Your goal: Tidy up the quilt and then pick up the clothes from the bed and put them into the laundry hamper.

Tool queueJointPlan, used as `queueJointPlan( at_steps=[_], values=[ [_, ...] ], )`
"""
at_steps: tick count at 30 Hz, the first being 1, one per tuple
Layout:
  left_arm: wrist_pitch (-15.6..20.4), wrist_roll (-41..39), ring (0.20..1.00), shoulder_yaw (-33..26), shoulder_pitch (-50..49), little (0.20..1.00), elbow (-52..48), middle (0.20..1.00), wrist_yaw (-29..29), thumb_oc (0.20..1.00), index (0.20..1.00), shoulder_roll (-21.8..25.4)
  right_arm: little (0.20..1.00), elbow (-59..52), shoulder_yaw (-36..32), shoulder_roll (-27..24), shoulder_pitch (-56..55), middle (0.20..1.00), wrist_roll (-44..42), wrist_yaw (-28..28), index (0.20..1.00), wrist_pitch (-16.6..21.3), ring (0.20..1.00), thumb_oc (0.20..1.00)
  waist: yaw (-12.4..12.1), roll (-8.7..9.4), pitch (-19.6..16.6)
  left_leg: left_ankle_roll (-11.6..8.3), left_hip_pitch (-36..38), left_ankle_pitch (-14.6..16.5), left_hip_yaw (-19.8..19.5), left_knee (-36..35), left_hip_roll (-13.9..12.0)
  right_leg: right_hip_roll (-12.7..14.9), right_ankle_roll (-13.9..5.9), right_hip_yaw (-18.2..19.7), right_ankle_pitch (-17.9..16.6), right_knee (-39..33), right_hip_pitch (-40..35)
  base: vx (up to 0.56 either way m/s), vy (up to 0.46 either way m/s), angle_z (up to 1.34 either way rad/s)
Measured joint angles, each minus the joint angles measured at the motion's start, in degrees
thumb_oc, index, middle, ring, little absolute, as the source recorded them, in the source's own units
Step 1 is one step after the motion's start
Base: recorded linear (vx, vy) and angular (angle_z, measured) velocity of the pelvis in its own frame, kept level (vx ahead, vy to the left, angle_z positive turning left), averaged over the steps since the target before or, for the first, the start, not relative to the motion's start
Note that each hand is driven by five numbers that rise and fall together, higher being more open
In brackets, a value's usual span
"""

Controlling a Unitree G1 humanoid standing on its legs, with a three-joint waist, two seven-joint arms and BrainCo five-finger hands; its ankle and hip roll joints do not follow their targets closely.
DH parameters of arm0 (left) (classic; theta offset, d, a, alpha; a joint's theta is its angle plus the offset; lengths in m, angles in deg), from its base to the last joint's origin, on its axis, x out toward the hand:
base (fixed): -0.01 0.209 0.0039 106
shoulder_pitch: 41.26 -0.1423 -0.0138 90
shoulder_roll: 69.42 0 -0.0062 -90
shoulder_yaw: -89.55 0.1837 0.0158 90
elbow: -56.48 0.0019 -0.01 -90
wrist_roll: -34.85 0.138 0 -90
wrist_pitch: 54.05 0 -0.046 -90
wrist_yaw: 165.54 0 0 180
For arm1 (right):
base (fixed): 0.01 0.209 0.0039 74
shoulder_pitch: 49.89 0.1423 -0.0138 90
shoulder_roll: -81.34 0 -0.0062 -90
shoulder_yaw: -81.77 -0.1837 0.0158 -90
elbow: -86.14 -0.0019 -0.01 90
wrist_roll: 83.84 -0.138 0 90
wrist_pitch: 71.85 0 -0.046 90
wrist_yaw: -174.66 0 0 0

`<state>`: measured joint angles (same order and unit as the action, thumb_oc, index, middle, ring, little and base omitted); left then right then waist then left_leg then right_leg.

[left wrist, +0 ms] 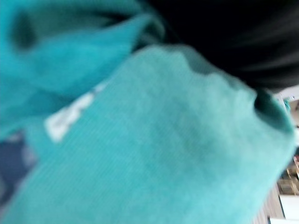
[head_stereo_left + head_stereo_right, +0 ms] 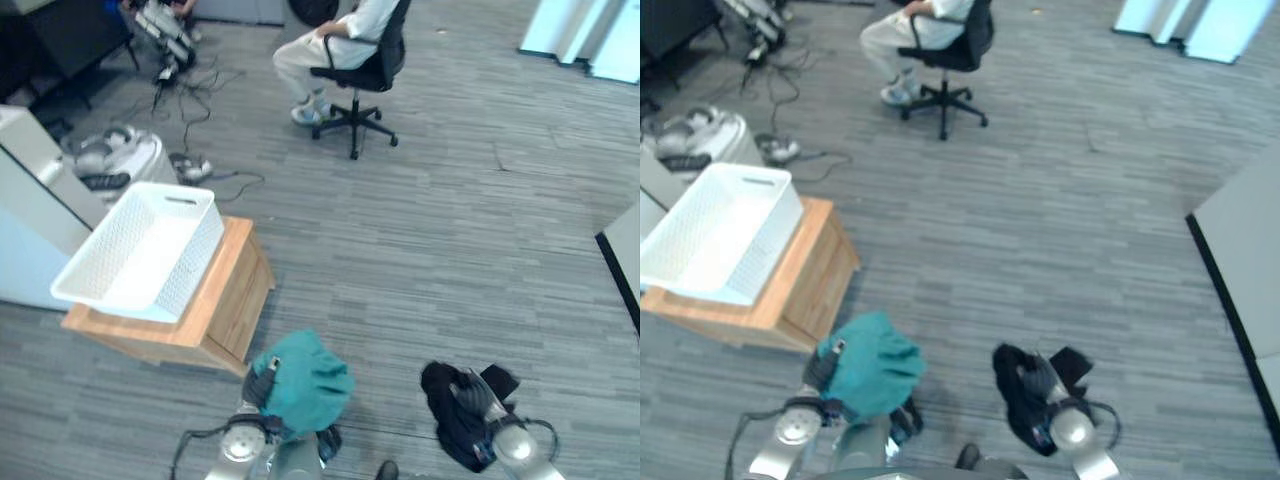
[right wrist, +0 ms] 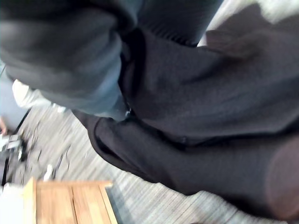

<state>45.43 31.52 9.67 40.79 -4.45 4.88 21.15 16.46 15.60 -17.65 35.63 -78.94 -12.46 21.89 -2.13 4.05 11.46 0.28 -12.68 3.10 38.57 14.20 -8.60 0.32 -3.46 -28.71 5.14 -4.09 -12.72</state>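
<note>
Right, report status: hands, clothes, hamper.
Left hand gripping teal garment, right hand in black garment; fingers hidden. White hamper on wooden cabinet, ahead-left. Person on office chair further off.

A grey striped carpet floor (image 2: 450, 250) is carrying everything here. A low wooden cabinet (image 2: 215, 315) is standing on it, and a white mesh laundry hamper (image 2: 145, 250) is sitting on the cabinet's top, covering most of it and hanging slightly over the far edge. Farther back, a black office chair (image 2: 355, 95) is resting on the floor with a person (image 2: 330, 45) sitting in it, shoes touching the carpet. Loose cables (image 2: 195, 95) are lying across the floor beyond the cabinet, near a round white device (image 2: 115, 160).
</note>
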Motion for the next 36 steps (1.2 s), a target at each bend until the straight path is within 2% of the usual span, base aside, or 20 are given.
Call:
queueJointPlan(
  at_steps=[1, 2, 3, 5, 7, 8, 10, 13, 15, 16, 18, 19, 20, 21, 24, 26, 27, 29, 33, 36],
  values=[
    [-0.1, 0.1, 0.200, -0.7, -0.7, 0.200, -0.3, 0.200, 0.0, 0.200, 0.200, -0.2, 0.200, -0.2, -0.5, -0.4, 0.4, 0.200, 1.3, 0.0, 0.200, 0.4, 0.200, 0.200, -0.4, -0.07, -0.5, 0.61, 2.1, -0.1, -1.9, -2.7, 1.7, -0.1, -0.68, -0.2, 0.5, 1.6, -0.4, 0.55, 0.181, 0.77],
    [-0.5, 0.1, 0.200, -1.1, -0.8, 0.200, 0.9, 0.200, -0.2, 0.200, 0.200, -0.4, 0.200, 0.7, -3.3, 1.3, 1.8, 0.200, 2.0, -0.8, 0.200, 0.3, 0.200, 0.200, -0.9, -0.46, -0.1, 5.21, 4.6, -0.7, -5.0, -5.8, 2.9, 1.3, -2.50, -0.2, 1.7, 8.6, 0.2, 0.52, 0.133, 0.64],
    [-1.2, 0.1, 0.200, -0.9, -1.5, 0.200, 1.4, 0.200, -0.2, 0.200, 0.200, -0.4, 0.200, 0.3, -3.4, 2.0, 2.2, 0.200, 2.3, -1.4, 0.200, 0.2, 0.200, 0.200, -1.1, -1.75, -0.2, 6.55, 8.1, -2.1, -6.5, -9.6, 4.2, 2.1, -3.24, 0.2, 1.5, 17.0, 1.0, 0.67, 0.138, 0.90],
    [-1.4, 0.3, 0.200, -0.7, -1.3, 0.200, 1.8, 0.200, -0.6, 0.200, 0.200, 0.4, 0.200, -2.7, -2.3, 1.9, 2.0, 0.200, 4.1, -1.3, 0.200, 1.2, 0.200, 0.200, -0.2, -2.94, 0.9, 8.06, 13.3, -2.1, -10.6, -12.2, 5.1, 8.5, -3.90, 1.9, 0.4, 41.7, 7.8, 0.45, -0.008, 1.10],
    [-1.4, 1.4, 0.200, 0.7, -0.2, 0.200, 0.8, 0.200, -1.5, 0.200, 0.200, 2.9, 0.200, -2.9, -1.8, 3.7, 2.1, 0.200, 4.0, -1.5, 0.200, 1.8, 0.200, 0.200, 1.4, -2.50, 0.7, 8.37, 15.6, -0.9, -15.5, -13.2, 7.0, 11.9, -4.33, 6.9, 1.0, 51.7, 15.1, 0.36, -0.204, 1.36],
    [-1.2, 1.9, 0.200, 0.9, 2.0, 0.200, 0.0, 0.200, -2.1, 0.200, 0.200, 3.3, 0.200, -1.6, -1.8, 4.5, 2.7, 0.200, 4.0, -1.5, 0.200, 2.5, 0.200, 0.200, 2.0, -3.71, 1.2, 7.67, 15.9, -1.5, -18.0, -13.3, 6.0, 11.2, -3.56, 10.4, 1.5, 48.9, 21.0, 0.35, -0.253, 1.22],
    [-1.1, 2.1, 0.200, 0.9, 3.4, 0.200, -2.2, 0.200, -2.1, 0.200, 0.200, 3.8, 0.200, -1.2, -2.1, 4.7, 2.9, 0.200, 3.5, -1.9, 0.200, 3.3, 0.200, 0.200, 3.1, -4.91, 1.7, 6.94, 16.5, -1.7, -24.0, -14.7, 6.1, 11.8, -3.65, 10.8, 1.2, 36.6, 24.3, 0.32, -0.241, 1.42],
    [-0.5, 2.3, 0.200, 0.7, 3.2, 0.200, -2.7, 0.200, -2.2, 0.200, 0.200, 4.3, 0.200, -0.2, -2.3, 4.7, 2.6, 0.200, 3.5, -2.1, 0.200, 4.2, 0.200, 0.200, 3.7, -4.44, 1.5, 5.49, 19.2, -1.4, -26.6, -15.7, 6.5, 13.6, -4.36, 12.8, -2.7, 21.3, 25.1, 0.55, -0.449, 1.21],
    [0.3, 2.4, 0.200, -1.1, 2.3, 0.200, -3.5, 0.200, -2.8, 0.200, 0.200, 3.7, 0.200, 0.3, -3.5, 4.8, 0.8, 0.200, 3.1, -3.0, 0.200, 5.1, 0.200, 0.200, 4.3, -4.79, 1.1, 3.10, 19.9, 1.1, -33.9, -15.6, 6.2, 12.8, -5.62, 22.4, -6.1, 2.0, 21.9, 0.47, -0.479, 1.19],
    [0.6, 2.4, 0.200, -1.7, 2.7, 0.200, -3.1, 0.200, -3.2, 0.200, 0.200, 3.7, 0.200, 0.4, -3.4, 4.6, 0.9, 0.200, 3.0, -2.9, 0.200, 4.7, 0.200, 0.200, 4.5, -4.82, 1.4, 2.10, 20.7, 1.5, -36.9, -16.5, 5.7, 12.9, -6.02, 27.1, -8.0, -1.3, 22.3, 0.29, -0.303, 1.24],
    [0.8, 2.3, 0.200, -2.3, 3.0, 0.200, -3.0, 0.200, -3.7, 0.200, 0.200, 4.4, 0.200, -0.2, -3.0, 4.8, 0.7, 0.200, 3.0, -2.8, 0.200, 4.8, 0.200, 0.200, 5.0, -3.81, 1.5, -0.05, 22.4, 1.2, -38.6, -17.4, 4.4, 13.1, -4.99, 28.0, -12.6, -1.2, 21.9, 0.36, -0.382, 1.29],
    [1.3, 2.3, 0.200, -2.5, 1.3, 0.200, -3.9, 0.200, -3.8, 0.200, 0.200, 6.4, 0.200, -0.9, -2.5, 5.4, -0.1, 0.200, 3.1, -2.7, 0.200, 4.8, 0.200, 0.200, 4.5, -1.44, 1.2, -3.35, 25.7, 2.5, -37.7, -18.1, 3.8, 13.6, -2.66, 28.4, -18.3, -0.6, 18.2, 0.40, -0.461, 1.12],
    [2.0, 2.4, 0.200, -3.5, 0.1, 0.200, -4.3, 0.200, -3.9, 0.200, 0.200, 7.0, 0.200, -1.2, -1.4, 5.2, -0.1, 0.200, 3.1, -2.6, 0.200, 4.8, 0.200, 0.200, 4.7, -0.68, 1.0, -5.13, 28.3, 3.5, -38.2, -18.8, 2.5, 12.4, -5.33, 28.1, -16.3, 0.1, 16.0, 0.29, -0.479, 0.62],
    [2.2, 1.9, 0.200, -4.2, -1.2, 0.200, -3.6, 0.200, -4.4, 0.200, 0.200, 5.1, 0.200, -1.8, -1.0, 4.3, 1.5, 0.200, 3.2, -2.4, 0.200, 4.6, 0.200, 0.200, 3.4, -3.54, 0.2, -8.19, 26.8, 3.4, -35.8, -14.4, -2.6, 7.6, -3.35, 27.7, -16.6, 0.2, 14.6, 0.09, -0.322, 0.28],
    [2.6, 1.6, 0.200, -3.8, 0.8, 0.200, -2.9, 0.200, -4.1, 0.200, 0.200, 2.6, 0.200, -3.8, -1.5, 2.3, 5.7, 0.200, 3.1, -2.8, 0.200, 6.2, 0.200, 0.200, 3.9, -3.79, 1.3, -10.20, 15.0, -0.1, -32.0, 3.8, -7.0, 5.2, 0.62, 21.9, -14.5, -0.6, 13.4, 0.15, -0.375, 0.64],
    [2.7, 1.1, 0.200, -3.0, 1.0, 0.200, -3.6, 0.200, -4.0, 0.200, 0.200, 1.9, 0.200, -4.4, -1.1, 0.6, 9.3, 0.200, 3.2, -2.9, 0.200, 5.7, 0.200, 0.200, 4.0, -1.51, 2.5, -9.99, 9.5, 1.2, -22.5, 11.8, -8.7, 4.9, 2.19, 20.3, -13.2, -0.7, 10.9, 0.30, -0.288, 0.46],
    [2.7, 1.1, 0.200, -3.1, 0.7, 0.200, -5.7, 0.200, -3.8, 0.200, 0.200, 2.2, 0.200, -6.8, -0.9, -0.1, 10.5, 0.200, 3.2, -2.9, 0.200, 5.3, 0.200, 0.200, 3.9, -0.16, 3.0, -9.29, 8.0, 2.3, -17.2, 11.7, -8.2, 5.2, 4.00, 19.9, -11.0, -1.0, 10.5, 0.28, -0.194, 0.30],
    [3.4, 1.1, 0.200, -3.4, -0.1, 0.200, -7.4, 0.200, -3.5, 0.200, 0.200, 2.2, 0.200, -8.1, -1.4, -0.8, 12.6, 0.200, 3.2, -2.9, 0.200, 5.3, 0.200, 0.200, 3.2, 0.34, 3.4, -8.69, 7.3, 2.4, -12.1, 7.1, -6.3, 4.7, 3.89, 19.5, -10.2, -1.0, 10.0, 0.18, -0.062, 0.14],
    [3.2, 1.1, 0.200, -3.8, -1.2, 0.200, -7.8, 0.200, -2.6, 0.200, 0.200, 2.1, 0.200, -8.4, -2.7, -1.7, 13.3, 0.200, 3.6, -2.9, 0.200, 5.2, 0.200, 0.200, 4.0, -1.64, 3.3, -5.41, 8.5, -2.2, -4.6, -3.3, -4.3, 1.7, 4.03, 14.8, -8.5, -1.0, 6.3, 0.20, -0.065, 0.37],
    [2.9, 1.1, 0.200, -4.0, -1.3, 0.200, -7.7, 0.200, -2.0, 0.200, 0.200, 2.1, 0.200, -8.4, -3.1, -2.0, 13.0, 0.200, 3.7, -2.9, 0.200, 4.8, 0.200, 0.200, 3.2, -1.95, 3.2, -1.61, 10.9, -5.7, -4.5, -8.7, -2.1, 1.7, 3.29, 12.7, -7.7, -1.0, 4.3, 0.20, 0.036, 0.49]
  ],
)
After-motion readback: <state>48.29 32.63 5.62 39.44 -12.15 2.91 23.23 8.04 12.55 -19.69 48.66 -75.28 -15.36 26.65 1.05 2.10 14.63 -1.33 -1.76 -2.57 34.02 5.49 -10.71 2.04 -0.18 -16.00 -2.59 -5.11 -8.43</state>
